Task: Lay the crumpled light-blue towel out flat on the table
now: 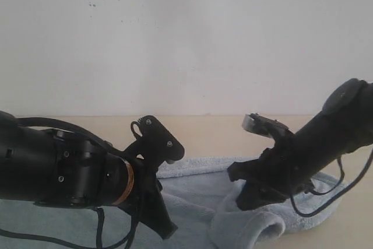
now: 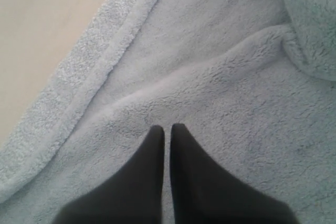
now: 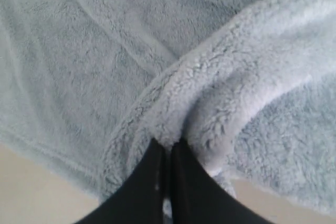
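The pale grey-blue towel [image 1: 192,193] lies on the beige table [image 1: 204,132], mostly flat, with a thick folded roll [image 1: 247,225] at its near right. My right gripper [image 1: 243,202] is down on that roll. In the right wrist view its fingers [image 3: 168,143] are shut, at a raised fold of the towel [image 3: 226,103]. My left gripper [image 1: 166,230] points down over the towel's left part. In the left wrist view it [image 2: 167,128] is shut with nothing between the fingers, just above flat towel [image 2: 210,77], near the hem [image 2: 89,77].
A white wall [image 1: 186,39] with small dark specks rises behind the table. Bare table shows beyond the towel's hem [image 2: 42,35] and at its near edge [image 3: 31,192]. A cable [image 1: 326,196] loops under the right arm.
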`<action>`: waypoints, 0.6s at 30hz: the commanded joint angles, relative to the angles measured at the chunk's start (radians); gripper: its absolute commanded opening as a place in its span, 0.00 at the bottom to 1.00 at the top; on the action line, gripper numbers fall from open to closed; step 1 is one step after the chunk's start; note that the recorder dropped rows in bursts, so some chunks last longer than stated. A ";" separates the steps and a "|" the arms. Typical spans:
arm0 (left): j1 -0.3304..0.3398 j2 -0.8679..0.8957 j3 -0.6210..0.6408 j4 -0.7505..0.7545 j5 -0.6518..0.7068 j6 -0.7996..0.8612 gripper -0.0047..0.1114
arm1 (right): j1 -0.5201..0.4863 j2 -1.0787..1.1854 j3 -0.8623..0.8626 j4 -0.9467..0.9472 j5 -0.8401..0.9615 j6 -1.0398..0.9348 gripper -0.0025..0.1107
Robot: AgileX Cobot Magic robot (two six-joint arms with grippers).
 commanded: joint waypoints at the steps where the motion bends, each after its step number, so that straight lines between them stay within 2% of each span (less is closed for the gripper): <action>1: 0.019 0.001 -0.004 0.016 0.023 0.000 0.07 | 0.073 0.027 -0.005 0.011 -0.227 -0.010 0.02; 4: 0.018 0.001 -0.004 0.034 0.014 0.000 0.07 | 0.100 0.049 -0.005 0.011 -0.319 -0.010 0.07; 9: 0.018 0.001 -0.004 0.030 -0.002 0.000 0.07 | 0.100 0.097 -0.005 0.022 -0.424 -0.010 0.40; 12: 0.018 0.001 -0.004 0.030 0.005 0.000 0.07 | 0.100 0.097 -0.005 0.024 -0.567 -0.010 0.52; 15: 0.018 -0.001 -0.004 0.034 0.054 0.000 0.07 | 0.100 0.064 -0.007 0.024 -0.640 -0.020 0.55; 18: 0.018 -0.022 -0.004 0.034 0.130 0.022 0.07 | 0.100 -0.006 -0.025 0.010 -0.626 -0.025 0.55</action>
